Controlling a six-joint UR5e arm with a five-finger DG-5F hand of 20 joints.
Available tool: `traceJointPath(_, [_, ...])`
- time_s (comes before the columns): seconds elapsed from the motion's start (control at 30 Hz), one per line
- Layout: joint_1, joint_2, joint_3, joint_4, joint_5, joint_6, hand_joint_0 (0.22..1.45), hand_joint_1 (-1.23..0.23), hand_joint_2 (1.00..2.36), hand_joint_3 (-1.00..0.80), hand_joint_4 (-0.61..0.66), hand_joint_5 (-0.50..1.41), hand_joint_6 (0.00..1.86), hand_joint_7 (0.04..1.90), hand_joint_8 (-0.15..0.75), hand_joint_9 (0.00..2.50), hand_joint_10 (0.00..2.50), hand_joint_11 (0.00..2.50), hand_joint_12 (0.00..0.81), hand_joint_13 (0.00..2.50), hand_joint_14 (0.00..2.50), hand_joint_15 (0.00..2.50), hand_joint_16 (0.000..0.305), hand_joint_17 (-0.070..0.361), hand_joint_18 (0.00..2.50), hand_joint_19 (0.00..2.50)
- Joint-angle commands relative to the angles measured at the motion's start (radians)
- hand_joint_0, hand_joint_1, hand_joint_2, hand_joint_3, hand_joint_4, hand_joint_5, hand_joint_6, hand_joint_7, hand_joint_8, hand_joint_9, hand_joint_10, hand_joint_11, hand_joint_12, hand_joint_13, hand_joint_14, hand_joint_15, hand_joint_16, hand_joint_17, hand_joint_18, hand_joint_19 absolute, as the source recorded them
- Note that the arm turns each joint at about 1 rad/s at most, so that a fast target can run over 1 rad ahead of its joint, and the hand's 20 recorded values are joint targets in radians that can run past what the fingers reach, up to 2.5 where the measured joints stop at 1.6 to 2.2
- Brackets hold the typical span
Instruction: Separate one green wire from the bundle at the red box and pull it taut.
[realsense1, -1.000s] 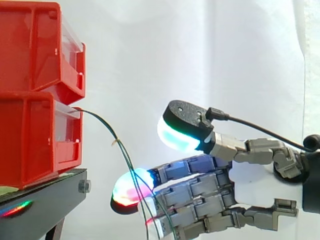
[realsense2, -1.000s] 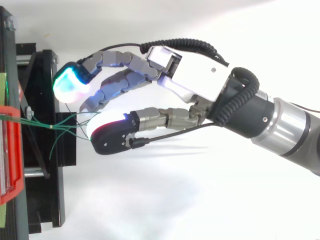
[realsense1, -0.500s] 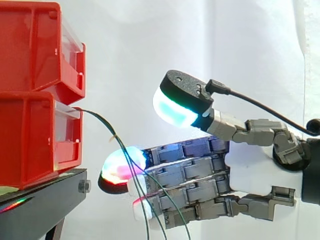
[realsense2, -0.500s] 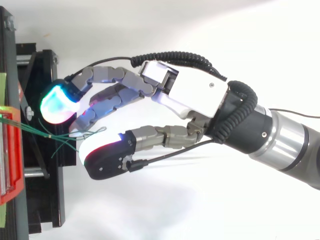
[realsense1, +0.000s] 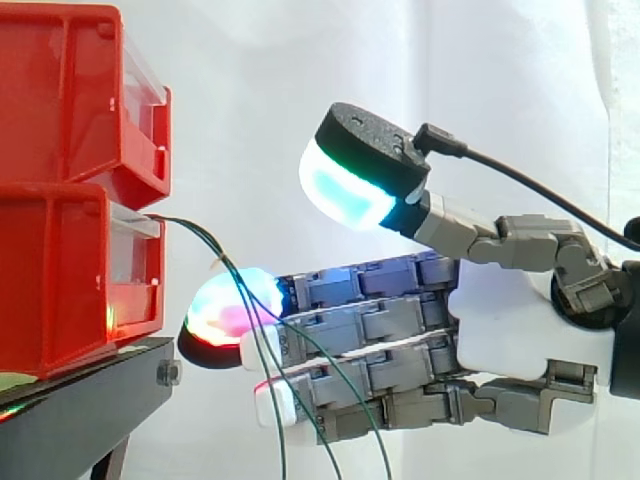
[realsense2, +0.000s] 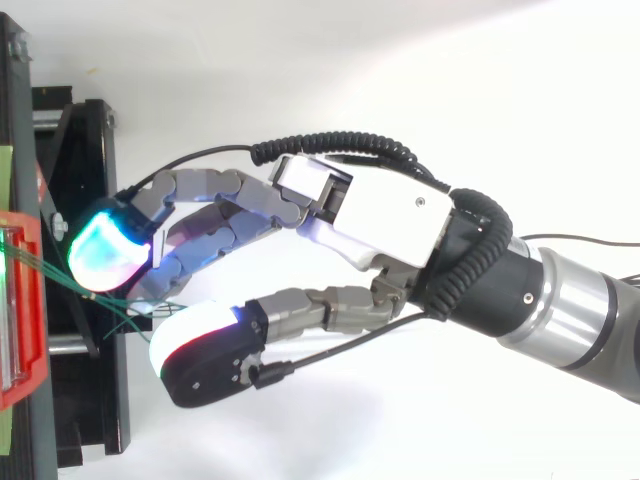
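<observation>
Reaching level toward the lower red box (realsense1: 60, 280): one hand (realsense1: 520, 330), fingers straight, thumb (realsense1: 355, 175) lifted well above them, leaving a wide gap and gripping nothing. Loose bundle of green wires (realsense1: 205, 238): leaves the box front, arcs down and hangs slack across the fingers. Glowing fingertips (realsense1: 225, 318): near the box but apart from it, at wire height, apparently placed to get among the strands. Judgement: no single wire separated yet, none taut. Support: black stand (realsense1: 90, 395), carrying the boxes.
</observation>
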Motion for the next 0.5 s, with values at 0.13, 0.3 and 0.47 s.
traceJointPath(0.13, [0.011, -0.001, 0.001, 0.023, 0.001, 0.005, 0.54, -0.66, 1.0, -0.48, 0.26, -0.11, 0.5, 0.86, 0.203, 0.94, 0.01, 0.37, 0.31, 0.83, 0.02, 0.53, 0.038, 0.085, 0.47, 0.52])
traceJointPath(0.3, [0.023, -0.001, 0.001, 0.035, 0.006, 0.014, 0.56, -0.67, 1.0, -0.47, 0.27, -0.1, 0.5, 0.88, 0.2, 0.95, 0.01, 0.38, 0.307, 0.84, 0.02, 0.52, 0.037, 0.083, 0.48, 0.52])
traceJointPath(0.47, [0.029, -0.018, 0.001, 0.072, 0.027, 0.017, 0.56, -0.67, 1.0, -0.47, 0.27, -0.1, 0.5, 0.88, 0.199, 0.96, 0.01, 0.37, 0.308, 0.84, 0.02, 0.53, 0.037, 0.083, 0.48, 0.52])
